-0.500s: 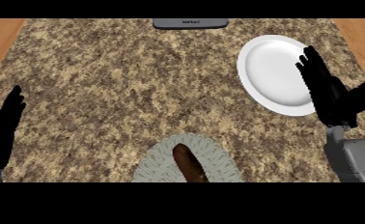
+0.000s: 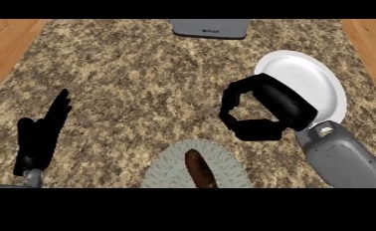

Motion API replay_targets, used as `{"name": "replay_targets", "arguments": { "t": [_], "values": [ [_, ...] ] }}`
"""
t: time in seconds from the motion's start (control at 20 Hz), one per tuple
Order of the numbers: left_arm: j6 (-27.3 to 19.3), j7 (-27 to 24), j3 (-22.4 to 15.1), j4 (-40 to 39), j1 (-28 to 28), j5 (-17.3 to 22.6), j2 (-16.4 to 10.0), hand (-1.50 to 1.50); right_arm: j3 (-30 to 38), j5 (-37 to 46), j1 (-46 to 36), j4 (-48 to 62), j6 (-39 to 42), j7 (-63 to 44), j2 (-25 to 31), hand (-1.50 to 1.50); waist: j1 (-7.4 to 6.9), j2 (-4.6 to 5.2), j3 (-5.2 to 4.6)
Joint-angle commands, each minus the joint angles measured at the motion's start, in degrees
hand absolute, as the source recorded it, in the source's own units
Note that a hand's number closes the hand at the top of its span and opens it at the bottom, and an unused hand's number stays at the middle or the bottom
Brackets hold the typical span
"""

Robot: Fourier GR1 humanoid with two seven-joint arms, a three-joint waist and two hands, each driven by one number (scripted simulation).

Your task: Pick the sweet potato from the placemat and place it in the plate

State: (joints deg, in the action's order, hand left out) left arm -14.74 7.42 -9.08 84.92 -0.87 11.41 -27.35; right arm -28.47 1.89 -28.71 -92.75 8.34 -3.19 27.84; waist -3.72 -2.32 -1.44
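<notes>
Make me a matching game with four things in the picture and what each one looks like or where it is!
Things:
1. sweet potato
2. plate
3. left hand
4. right hand

Clues:
A. white and round, at the right
B. fingers curled, holding nothing
C. lying on the grey placemat
D. open, fingers up, near the left edge

Pairs: 1-C, 2-A, 3-D, 4-B
</notes>
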Motion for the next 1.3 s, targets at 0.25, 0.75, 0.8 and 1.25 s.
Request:
{"name": "replay_targets", "arguments": {
  "t": [0.25,0.75,0.8,1.25],
  "values": [
    [-2.88,1.49,-3.65,-1.30,2.80,-0.37,7.84,0.00,-13.01,3.44,11.29,3.72,-4.51,11.24,-11.47,-1.50,3.20,2.98,1.56],
    [-4.68,2.60,-4.46,-3.55,4.61,-3.29,9.88,0.00,-24.28,25.98,-4.67,2.23,6.92,6.02,-4.68,-1.50,3.47,1.96,1.34],
    [-3.48,2.52,-3.61,-2.27,3.54,-2.21,8.87,0.00,-24.06,27.41,-5.75,0.34,6.94,3.22,-5.54,-1.50,3.38,1.86,1.35],
    [-4.15,2.59,-4.18,-1.64,2.32,-3.53,10.56,0.00,-29.77,30.64,-12.75,0.69,27.33,-16.66,-14.80,-1.50,3.17,2.04,1.36]
  ]
}}
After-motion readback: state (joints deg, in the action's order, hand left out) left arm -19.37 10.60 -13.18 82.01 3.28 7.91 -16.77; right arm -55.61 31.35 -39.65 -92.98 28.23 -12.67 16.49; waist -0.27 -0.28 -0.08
